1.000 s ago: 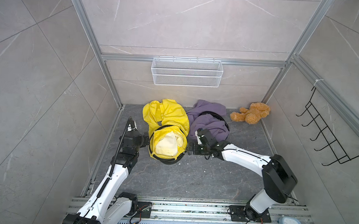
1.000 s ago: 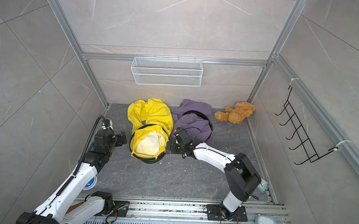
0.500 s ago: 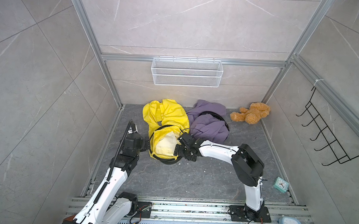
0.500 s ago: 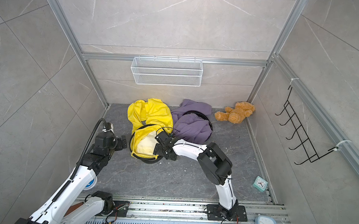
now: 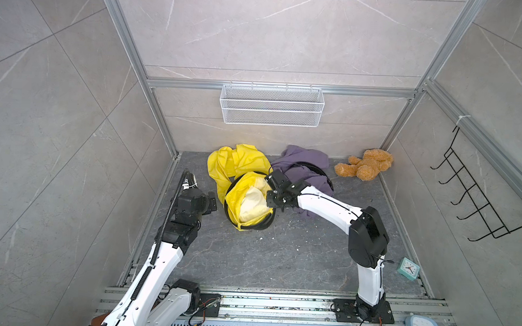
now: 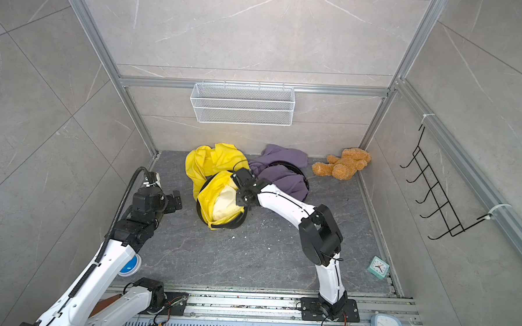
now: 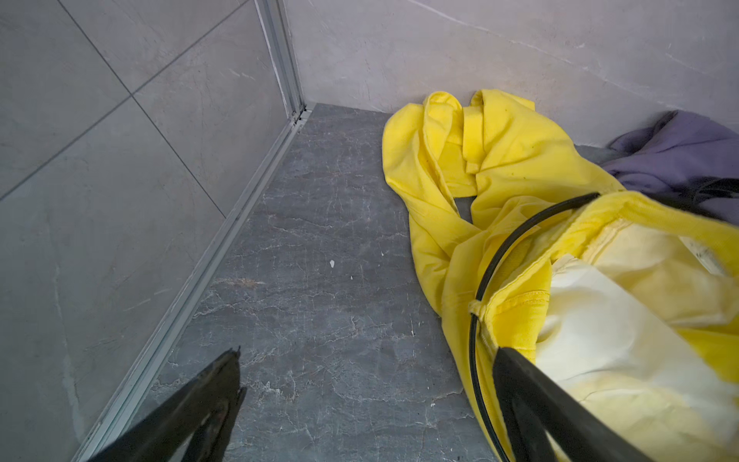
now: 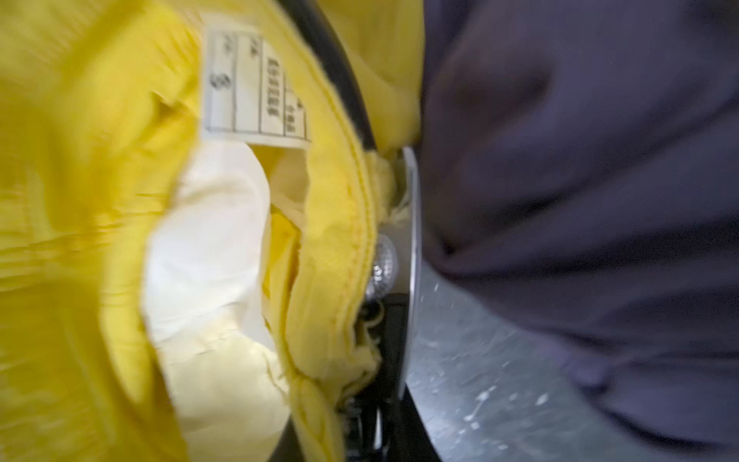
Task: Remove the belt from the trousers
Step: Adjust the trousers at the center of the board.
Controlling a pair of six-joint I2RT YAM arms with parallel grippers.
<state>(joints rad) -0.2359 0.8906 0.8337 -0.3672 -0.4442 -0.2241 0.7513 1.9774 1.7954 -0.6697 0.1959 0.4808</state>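
Yellow trousers (image 5: 238,161), black belt (image 5: 255,227) threaded; left fingers (image 7: 200,408) spread beside waistband; right fingers (image 5: 269,200) closed on waistband.

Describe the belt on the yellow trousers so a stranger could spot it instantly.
Under the white wire basket on the back wall, two pairs of trousers lie on the floor. The belt is the black loop ringing the yellow trousers' open waistband. The purple trousers beside them carry a second belt, so follow the yellow cloth.
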